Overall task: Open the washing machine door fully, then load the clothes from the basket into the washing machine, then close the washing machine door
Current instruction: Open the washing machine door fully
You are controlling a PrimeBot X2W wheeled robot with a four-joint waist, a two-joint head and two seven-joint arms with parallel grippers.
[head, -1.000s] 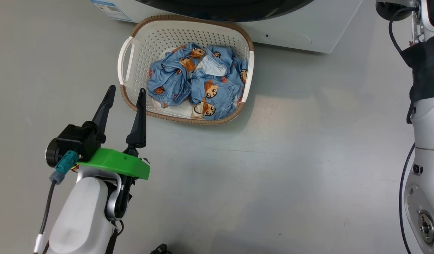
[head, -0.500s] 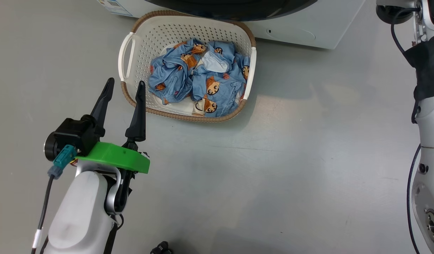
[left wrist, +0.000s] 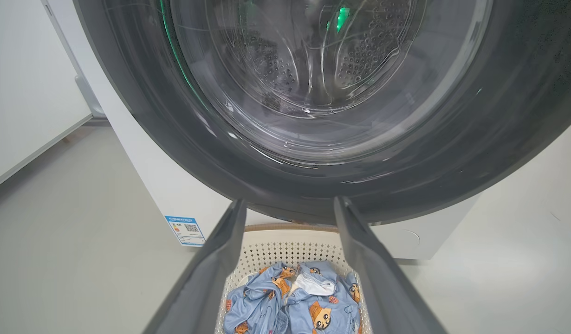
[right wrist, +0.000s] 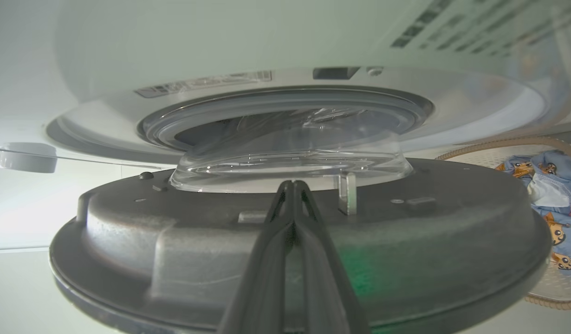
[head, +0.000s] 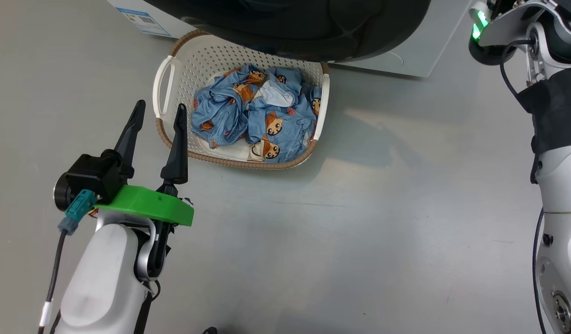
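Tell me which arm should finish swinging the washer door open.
Right. The right gripper, shut, lies at the inner face of the partly open washing machine door; the left gripper hangs open beside the basket.

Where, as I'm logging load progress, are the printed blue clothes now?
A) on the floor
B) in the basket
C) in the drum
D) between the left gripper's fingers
B: the clothes lie heaped inside the basket, and the left gripper is open, holding nothing.

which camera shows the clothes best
The head view: the clothes lie whole in the basket, seen from above. The left wrist view cuts them off at its bottom edge; the right wrist view catches a corner at its right edge.
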